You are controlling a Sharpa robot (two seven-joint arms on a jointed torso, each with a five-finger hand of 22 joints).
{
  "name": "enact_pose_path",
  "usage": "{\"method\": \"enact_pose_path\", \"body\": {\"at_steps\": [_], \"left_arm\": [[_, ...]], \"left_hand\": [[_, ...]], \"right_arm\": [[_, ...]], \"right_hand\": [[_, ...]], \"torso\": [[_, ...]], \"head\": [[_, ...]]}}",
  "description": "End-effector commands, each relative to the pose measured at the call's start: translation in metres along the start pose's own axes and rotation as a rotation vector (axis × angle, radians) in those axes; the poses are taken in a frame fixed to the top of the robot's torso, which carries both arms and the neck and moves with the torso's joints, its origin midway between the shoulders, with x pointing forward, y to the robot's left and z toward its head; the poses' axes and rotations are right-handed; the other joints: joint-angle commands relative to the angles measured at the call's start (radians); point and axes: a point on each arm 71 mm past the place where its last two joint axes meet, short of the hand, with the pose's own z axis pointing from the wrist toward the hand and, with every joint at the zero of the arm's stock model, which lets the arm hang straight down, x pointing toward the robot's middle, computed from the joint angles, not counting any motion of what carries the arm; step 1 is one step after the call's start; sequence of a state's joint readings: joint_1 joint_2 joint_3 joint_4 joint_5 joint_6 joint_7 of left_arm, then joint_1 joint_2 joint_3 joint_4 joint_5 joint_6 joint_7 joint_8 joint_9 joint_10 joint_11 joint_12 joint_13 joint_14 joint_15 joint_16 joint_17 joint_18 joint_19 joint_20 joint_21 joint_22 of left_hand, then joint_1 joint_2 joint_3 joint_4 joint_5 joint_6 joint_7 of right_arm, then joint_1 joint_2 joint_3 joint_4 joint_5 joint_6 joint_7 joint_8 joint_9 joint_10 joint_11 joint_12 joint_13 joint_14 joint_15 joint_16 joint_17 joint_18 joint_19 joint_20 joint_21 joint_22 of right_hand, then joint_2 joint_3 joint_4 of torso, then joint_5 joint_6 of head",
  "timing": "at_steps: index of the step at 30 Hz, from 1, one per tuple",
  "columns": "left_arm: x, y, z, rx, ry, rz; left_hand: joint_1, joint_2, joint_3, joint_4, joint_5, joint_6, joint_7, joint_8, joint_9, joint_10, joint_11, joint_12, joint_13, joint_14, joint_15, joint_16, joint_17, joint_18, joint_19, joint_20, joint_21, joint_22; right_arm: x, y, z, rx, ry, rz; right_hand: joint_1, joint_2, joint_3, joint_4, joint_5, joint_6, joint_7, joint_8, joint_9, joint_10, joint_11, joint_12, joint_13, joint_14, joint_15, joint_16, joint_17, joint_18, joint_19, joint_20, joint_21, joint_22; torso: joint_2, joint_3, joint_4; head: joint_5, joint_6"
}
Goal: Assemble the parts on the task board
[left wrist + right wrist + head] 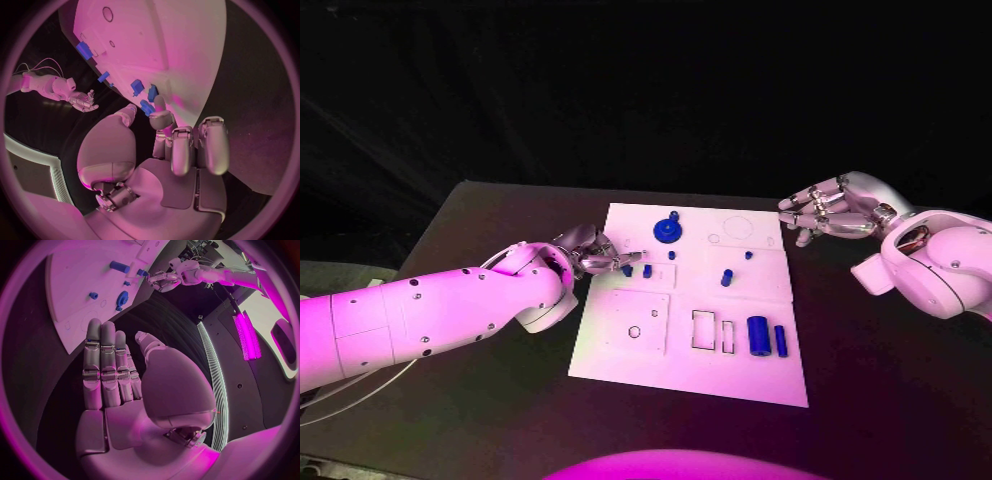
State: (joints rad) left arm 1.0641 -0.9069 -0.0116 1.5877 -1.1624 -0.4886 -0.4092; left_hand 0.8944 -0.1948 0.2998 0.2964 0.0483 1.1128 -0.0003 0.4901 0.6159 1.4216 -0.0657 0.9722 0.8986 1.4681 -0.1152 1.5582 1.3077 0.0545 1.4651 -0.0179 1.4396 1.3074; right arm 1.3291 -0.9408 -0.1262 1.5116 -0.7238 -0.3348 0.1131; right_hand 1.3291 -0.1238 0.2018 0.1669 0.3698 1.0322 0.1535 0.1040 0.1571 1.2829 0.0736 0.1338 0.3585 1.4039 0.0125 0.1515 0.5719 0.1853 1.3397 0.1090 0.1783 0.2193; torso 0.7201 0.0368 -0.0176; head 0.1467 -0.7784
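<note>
Head view. Table point(488, 215): black, carrying the task board point(733, 375), a white plate at its middle. On the task board: a round blue disc part point(669, 231) near the far edge; a small blue peg point(727, 278) toward the board's centre; a blue cylinder point(757, 335) and a slimmer blue bar point(780, 340) side by side near the board's right edge, next to two outlined rectangular slots point(704, 329). Two small blue parts point(646, 270) lie near the board's left edge. Left robot hand point(593, 250): at the board's left edge, fingers curled, fingertips next to those two small parts; whether it has hold of one cannot be told here. Right robot hand point(831, 213): just off the board's far right corner, above the table, fingers partly bent and holding nothing.

Left wrist view. Left robot hand point(178, 150): fingers drawn together, their tips just beside small blue parts point(149, 106) at the board's edge point(187, 65); a grasp cannot be confirmed.

Right wrist view. Right robot hand point(119, 380): fingers straight and together, thumb apart, palm empty, well apart from the task board point(81, 285) and its blue disc part point(121, 299).
</note>
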Motion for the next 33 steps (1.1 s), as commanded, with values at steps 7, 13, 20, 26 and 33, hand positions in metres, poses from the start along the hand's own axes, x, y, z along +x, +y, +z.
{"method": "enact_pose_path", "body": {"at_steps": [7, 13, 20, 26, 33], "left_arm": [[-0.0008, -0.0022, 0.0008, 0.017, -0.009, 0.002], [0.0001, -0.0026, 0.0005, 0.015, 0.002, 0.006], [0.0025, -0.006, -0.0009, 0.025, 0.017, 0.005], [0.0028, -0.0069, -0.0014, 0.029, 0.017, 0.002], [0.002, -0.0051, -0.0009, 0.02, 0.014, 0.003]], "left_hand": [[0.015, 0.003, 0.008, -0.001, 0.004, -0.004, -0.004, 0.004, 0.001, 0.004, -0.005, 0.0, 0.0, 0.1, -0.008, 0.005, 0.253, -0.012, 0.033, -0.003, 0.002, 0.101], [0.018, 0.003, 0.01, -0.001, 0.004, -0.004, -0.004, 0.004, 0.001, 0.004, -0.005, 0.0, 0.0, 0.1, -0.008, 0.005, 0.253, -0.012, 0.033, -0.003, 0.002, 0.101], [0.02, 0.004, 0.011, -0.001, 0.004, -0.004, -0.004, 0.004, 0.001, 0.004, -0.005, 0.002, 0.002, 0.1, -0.008, 0.005, 0.253, -0.012, 0.033, -0.003, 0.003, 0.102], [0.02, 0.004, 0.011, -0.001, 0.004, -0.004, -0.004, 0.004, 0.001, 0.004, -0.005, 0.003, 0.003, 0.1, -0.008, 0.005, 0.253, -0.012, 0.033, -0.003, 0.003, 0.102], [0.02, 0.005, 0.012, 0.0, 0.004, -0.004, -0.005, 0.005, 0.001, 0.004, -0.005, 0.003, 0.003, 0.1, -0.008, 0.005, 0.253, -0.012, 0.033, -0.003, 0.003, 0.102]], "right_arm": [[0.0, 0.0007, -0.0002, -0.008, -0.002, -0.005], [0.0, 0.0008, -0.0002, -0.008, -0.002, -0.005], [-0.0001, 0.0007, -0.0002, -0.008, -0.002, -0.005], [0.0, 0.0007, 0.0001, -0.008, -0.002, -0.005], [0.0, 0.0006, 0.0003, -0.008, -0.002, -0.005]], "right_hand": [[-0.012, 0.002, -0.002, 0.005, 0.006, -0.006, 0.0, 0.006, 0.001, -0.004, 0.001, 0.005, 0.001, -0.005, -0.002, -0.006, 0.001, -0.003, 0.0, 0.006, -0.004, -0.001], [-0.012, 0.002, -0.002, 0.005, 0.006, -0.006, 0.0, 0.006, 0.001, -0.004, 0.001, 0.005, 0.001, -0.005, -0.002, -0.006, 0.001, -0.003, 0.0, 0.006, -0.004, -0.001], [-0.012, 0.002, -0.002, 0.005, 0.006, -0.006, 0.0, 0.006, 0.001, -0.004, 0.001, 0.005, 0.001, -0.005, -0.002, -0.006, 0.001, -0.003, 0.0, 0.006, -0.004, -0.001], [-0.012, 0.002, -0.002, 0.005, 0.006, -0.006, 0.0, 0.006, 0.001, -0.004, 0.001, 0.005, 0.001, -0.005, -0.002, -0.006, 0.001, -0.003, 0.0, 0.006, -0.004, -0.001], [-0.012, 0.002, -0.002, 0.005, 0.006, -0.006, 0.0, 0.006, 0.001, -0.004, 0.001, 0.005, 0.001, -0.005, -0.002, -0.006, 0.001, -0.003, 0.0, 0.006, -0.004, -0.001]], "torso": [[0.0, -0.0001, 0.0002], [-0.001, 0.0, 0.0007], [-0.001, -0.0005, 0.0008], [-0.001, -0.0002, 0.0004], [0.0, -0.0002, 0.0004]], "head": [[0.0, 0.0], [-0.002, 0.0], [-0.001, 0.001], [-0.002, 0.003], [-0.003, 0.005]]}}
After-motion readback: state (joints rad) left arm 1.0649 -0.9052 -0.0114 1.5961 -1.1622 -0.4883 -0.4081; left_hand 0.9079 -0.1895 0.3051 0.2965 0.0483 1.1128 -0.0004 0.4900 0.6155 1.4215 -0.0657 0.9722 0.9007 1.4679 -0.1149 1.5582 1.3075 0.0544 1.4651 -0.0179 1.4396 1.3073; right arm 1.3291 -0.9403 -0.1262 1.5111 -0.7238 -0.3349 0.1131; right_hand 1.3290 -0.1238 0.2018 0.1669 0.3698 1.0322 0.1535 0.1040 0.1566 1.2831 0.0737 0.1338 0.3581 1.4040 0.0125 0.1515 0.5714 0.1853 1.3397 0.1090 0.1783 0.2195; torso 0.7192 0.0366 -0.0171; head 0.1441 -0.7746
